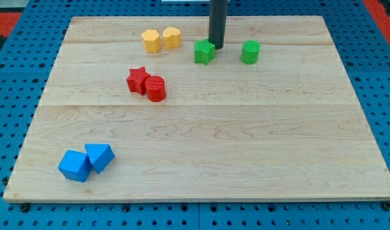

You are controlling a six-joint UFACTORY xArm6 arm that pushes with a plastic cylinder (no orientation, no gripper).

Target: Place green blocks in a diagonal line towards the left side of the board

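Observation:
A green star-shaped block sits near the view's top, centre. A green cylinder sits to its right, apart from it. My tip is at the lower end of the dark rod that comes down from the view's top. It stands right at the upper right edge of the green star block, between the two green blocks.
Two yellow blocks sit close together left of the green star. A red star and a red cylinder touch at centre left. Two blue blocks sit at the bottom left. The wooden board lies on a blue pegboard.

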